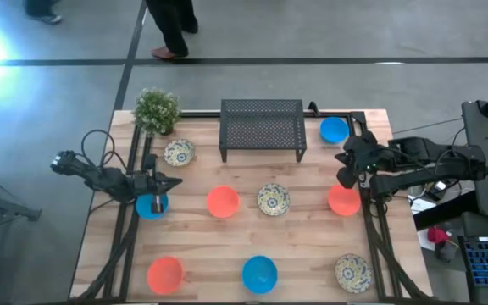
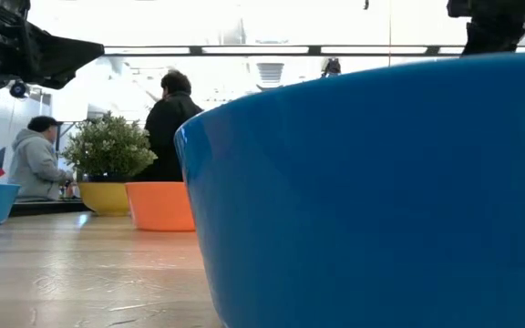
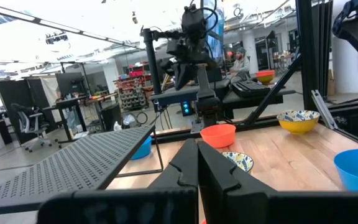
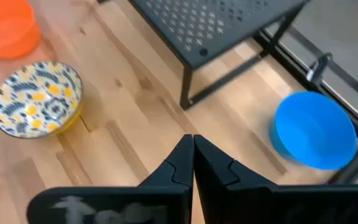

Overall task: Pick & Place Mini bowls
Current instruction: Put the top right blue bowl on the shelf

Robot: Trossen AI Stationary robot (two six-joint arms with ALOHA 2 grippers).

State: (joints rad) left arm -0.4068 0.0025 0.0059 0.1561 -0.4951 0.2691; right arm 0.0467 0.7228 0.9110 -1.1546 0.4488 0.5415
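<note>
Table (image 1: 312, 246) seen from above: wooden top carrying nine small bowls, a black mesh rack (image 1: 262, 127) at the far edge and a potted plant (image 1: 156, 110) at the far left corner. Far row: patterned bowl (image 1: 179, 152) beside the plant, blue bowl (image 1: 334, 130) right of the rack. Middle row: blue bowl (image 1: 152, 205) at left, orange bowl (image 1: 222, 202), patterned bowl (image 1: 273, 199), orange bowl (image 1: 344, 200) at right. Near row: orange bowl (image 1: 165, 274), blue bowl (image 1: 259, 274), patterned bowl (image 1: 353, 273). Left gripper (image 1: 174, 181) above the left edge, just beyond the middle-row blue bowl, fingers pressed together, nothing held. Right gripper (image 1: 344, 176) between the far blue bowl and the right orange bowl, likewise closed and empty.

Table-height view: filled largely by one blue bowl (image 2: 381, 191) close to the lens; farther off an orange bowl (image 2: 160, 206), a yellow-sided bowl (image 2: 104, 197) before the plant (image 2: 109, 146), and two people beyond the table (one from behind, one side-on).

Left wrist view: fingers (image 3: 185, 163) shut, empty; rack (image 3: 67, 163), orange bowl (image 3: 218, 134), patterned bowl (image 3: 298, 121) ahead.

Right wrist view: fingers (image 4: 182, 163) touching, empty, over bare wood; patterned bowl (image 4: 37, 98), blue bowl (image 4: 314, 129), rack (image 4: 219, 25) in frame.
</note>
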